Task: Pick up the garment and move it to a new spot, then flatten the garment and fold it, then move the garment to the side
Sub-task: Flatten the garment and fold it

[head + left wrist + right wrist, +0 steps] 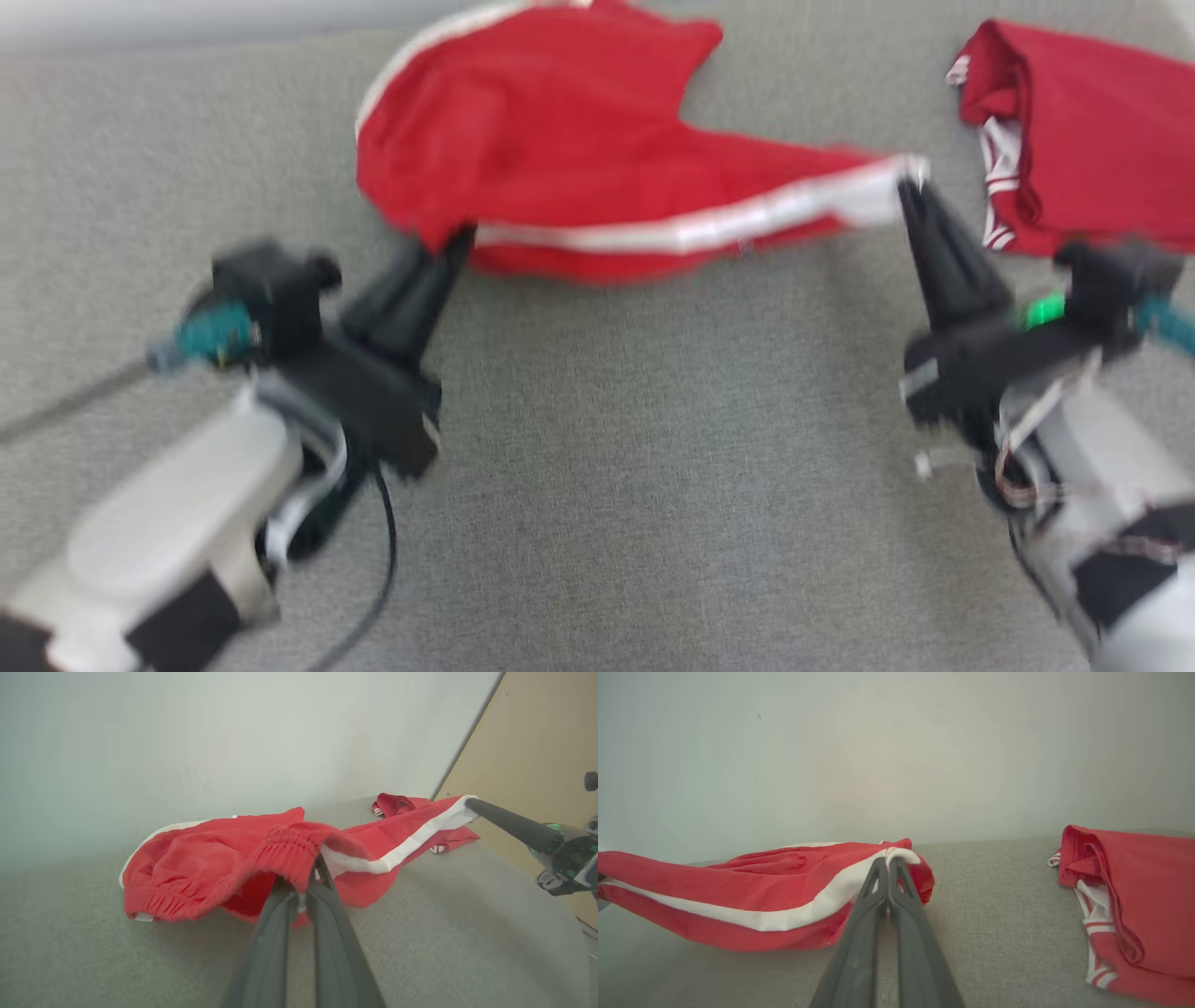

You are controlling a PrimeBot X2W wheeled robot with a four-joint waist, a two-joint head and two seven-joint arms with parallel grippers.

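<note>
The garment [579, 149] is a pair of red shorts with a white side stripe, held between both grippers over the grey cloth surface. My left gripper [457, 241] is shut on its elastic waistband [292, 847] at the lower left corner. My right gripper [907, 183] is shut on the white-striped hem corner [901, 855] at the right end. The striped edge hangs slack between the two grips, lifted a little off the surface, while the far part of the garment [187, 868] sags and rests bunched on it.
A second red garment with white trim [1074, 140] lies folded at the far right, close behind my right gripper; it also appears in the right wrist view [1125, 905]. A pale wall [878, 756] rises behind the grey surface [653, 467].
</note>
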